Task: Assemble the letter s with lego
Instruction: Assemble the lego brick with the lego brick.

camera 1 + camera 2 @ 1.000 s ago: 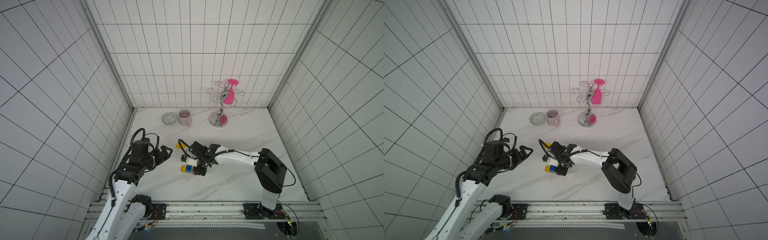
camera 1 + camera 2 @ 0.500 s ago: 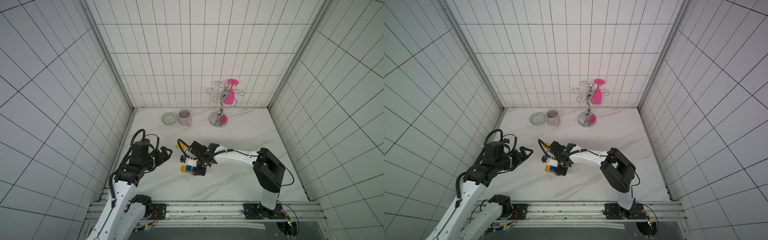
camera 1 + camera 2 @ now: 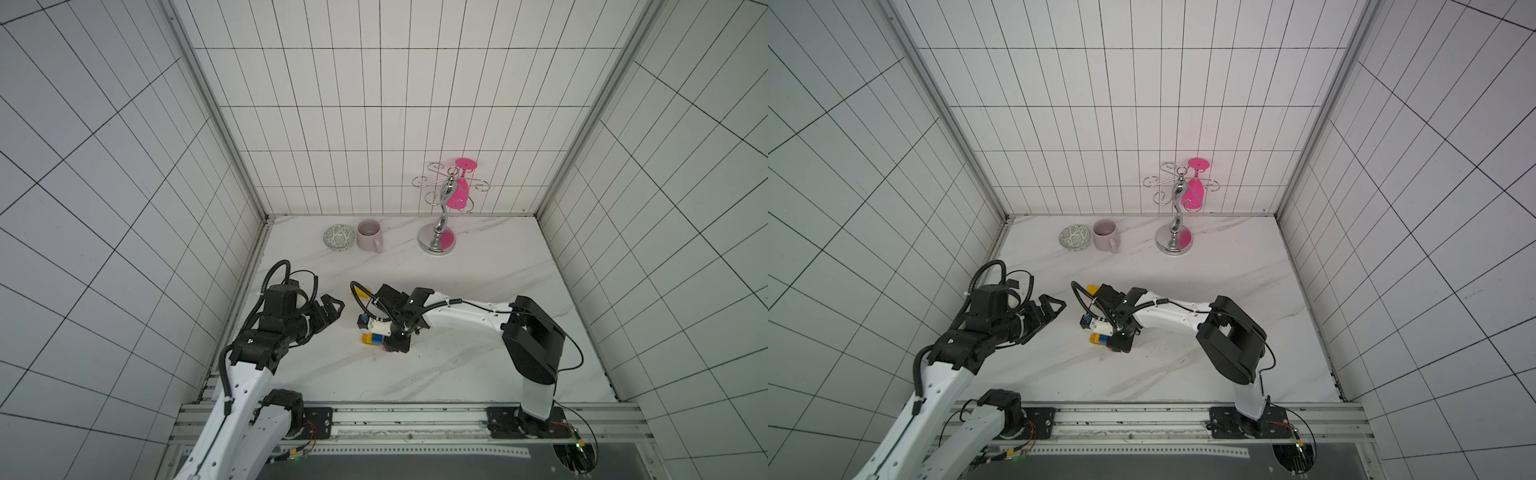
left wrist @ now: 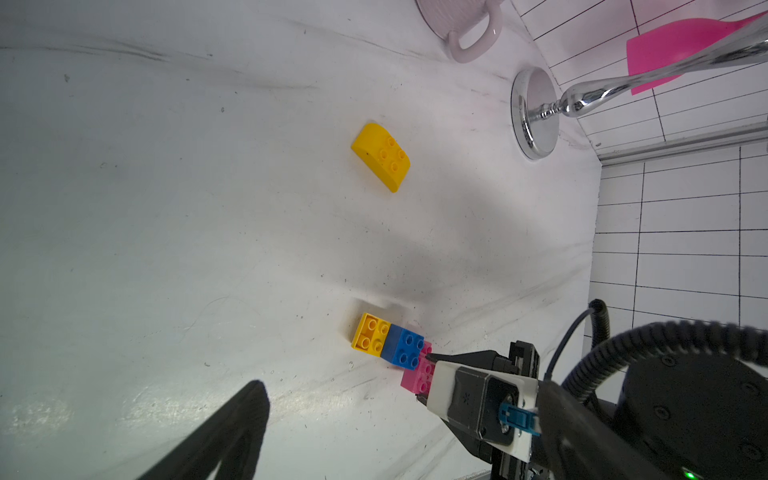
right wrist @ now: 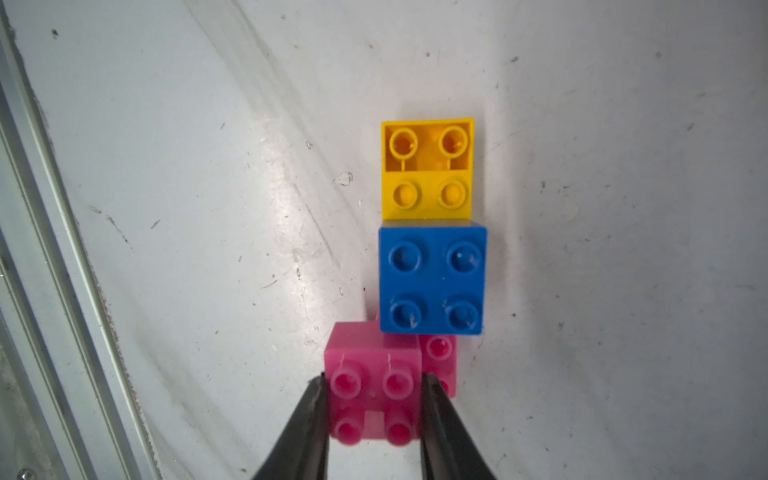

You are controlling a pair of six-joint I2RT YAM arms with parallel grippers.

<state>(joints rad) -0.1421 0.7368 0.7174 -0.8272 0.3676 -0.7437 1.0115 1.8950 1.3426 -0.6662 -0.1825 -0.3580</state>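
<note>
Pink studded square brick [image 5: 372, 359], glossy plastic, clamped in right pincer [image 5: 375, 384].

Top views: high over the rail [image 3: 415, 417] end, tilted down toward the back wall [image 3: 374, 124]; both take in the whole marble table [image 3: 478, 266].
Left wrist: low, looking across the table toward the chrome stand [image 4: 534, 112]; joined bricks [image 4: 388, 343] at middle distance.
Right wrist: very close, looking down past its fingers [image 5: 307, 432] onto the pink brick [image 5: 372, 374].
Shared: the joined bricks, in every view; seemingly part-hidden from above.
</note>
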